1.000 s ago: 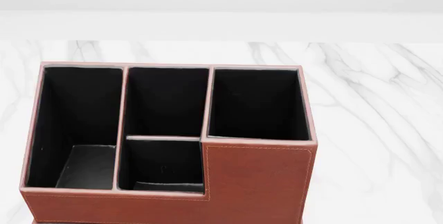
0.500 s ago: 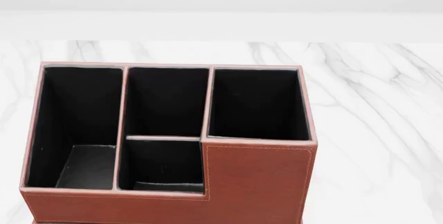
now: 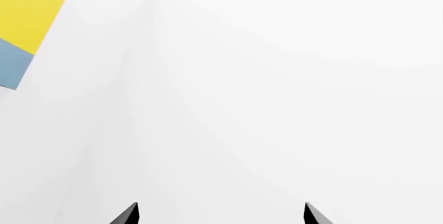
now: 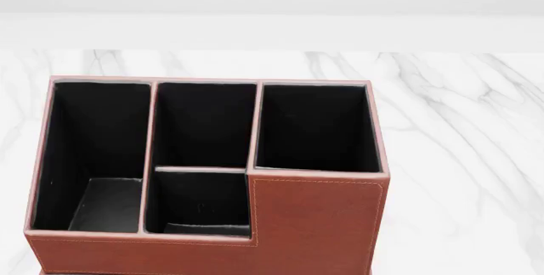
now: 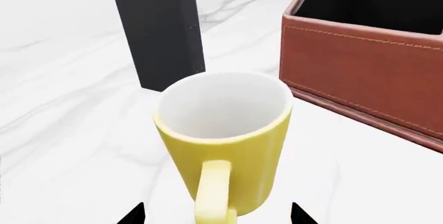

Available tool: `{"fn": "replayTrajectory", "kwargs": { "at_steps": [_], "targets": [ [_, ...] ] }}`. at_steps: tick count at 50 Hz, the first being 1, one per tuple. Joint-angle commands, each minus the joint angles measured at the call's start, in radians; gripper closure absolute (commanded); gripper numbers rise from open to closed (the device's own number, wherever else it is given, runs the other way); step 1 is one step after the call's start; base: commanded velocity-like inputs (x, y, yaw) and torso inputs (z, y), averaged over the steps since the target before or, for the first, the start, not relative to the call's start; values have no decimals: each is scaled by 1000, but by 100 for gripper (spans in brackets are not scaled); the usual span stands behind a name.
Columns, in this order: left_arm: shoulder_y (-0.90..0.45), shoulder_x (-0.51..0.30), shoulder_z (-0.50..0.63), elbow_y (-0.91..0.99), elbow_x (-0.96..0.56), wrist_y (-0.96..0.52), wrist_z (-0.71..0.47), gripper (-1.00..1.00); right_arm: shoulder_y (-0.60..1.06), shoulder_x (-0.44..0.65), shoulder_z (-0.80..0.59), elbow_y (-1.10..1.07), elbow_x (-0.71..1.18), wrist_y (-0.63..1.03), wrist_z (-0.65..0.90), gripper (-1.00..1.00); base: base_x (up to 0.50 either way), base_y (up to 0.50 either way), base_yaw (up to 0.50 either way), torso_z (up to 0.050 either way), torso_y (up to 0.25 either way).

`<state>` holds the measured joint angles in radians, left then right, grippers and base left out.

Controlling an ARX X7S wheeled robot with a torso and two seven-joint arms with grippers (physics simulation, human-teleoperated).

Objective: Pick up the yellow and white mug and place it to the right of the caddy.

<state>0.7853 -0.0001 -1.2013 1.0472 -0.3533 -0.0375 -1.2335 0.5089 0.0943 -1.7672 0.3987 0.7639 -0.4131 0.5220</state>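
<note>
Head view: caddy (image 4: 208, 179) fills lower left and centre of frame on marble table (image 4: 459, 128); no mug, no arms visible there.

Right wrist view only: yellow and white mug (image 5: 223, 143) upright at centre, handle toward camera, black book (image 5: 165, 37) upper left, caddy corner upper right. Right gripper (image 5: 217, 217) tips spread, holding nothing.

Left wrist view: left gripper (image 3: 221, 214) tips apart, blank white surface, yellow and blue patch top left corner.

Caddy (image 4: 208, 179) sits on marble table (image 4: 459, 135), filling the head view's lower left; bare table at 12 and 3 o'clock of it. Right wrist view: mug (image 5: 223, 141) upright on table, handle toward camera, near caddy's outer wall (image 5: 360, 73); book (image 5: 165, 37) upright just beyond mug.
</note>
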Motion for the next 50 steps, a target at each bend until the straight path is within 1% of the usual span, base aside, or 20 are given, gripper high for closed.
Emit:
{"fn": "replayTrajectory", "kwargs": {
  "at_steps": [1,8,11,14,19,20,40,44,50],
  "targets": [
    [0,0,6,0,6,2,-2,-100,-10,-37,2,73,-10,-8,-48,-100,0,0,0,0,0],
    [0,0,2,0,0,2,0,-100,-18,-58,12,120,0,-4,-74,-100,0,0,0,0,0],
    [0,0,-9,0,-10,0,3,-100,-19,-57,20,120,8,-1,-76,-100,0,0,0,0,0],
    [0,0,5,0,2,3,-1,-100,-20,-55,23,117,7,-2,-78,-100,0,0,0,0,0],
    [0,0,-14,0,-16,-1,4,-100,-25,-48,46,113,26,-16,-85,-100,0,0,0,0,0],
    [0,0,-12,0,-14,0,4,-100,-29,-47,49,114,25,-21,-80,100,0,0,0,0,0],
    [0,0,-15,0,-13,2,7,-100,-35,-45,58,109,11,-11,-75,100,0,0,0,0,0],
    [0,0,6,0,7,7,0,-100,-27,-46,39,98,-26,12,-46,100,0,0,0,0,0],
    [0,0,7,0,7,6,0,-100,-8,-28,17,33,-94,39,28,100,0,0,0,0,0]
  ]
}}
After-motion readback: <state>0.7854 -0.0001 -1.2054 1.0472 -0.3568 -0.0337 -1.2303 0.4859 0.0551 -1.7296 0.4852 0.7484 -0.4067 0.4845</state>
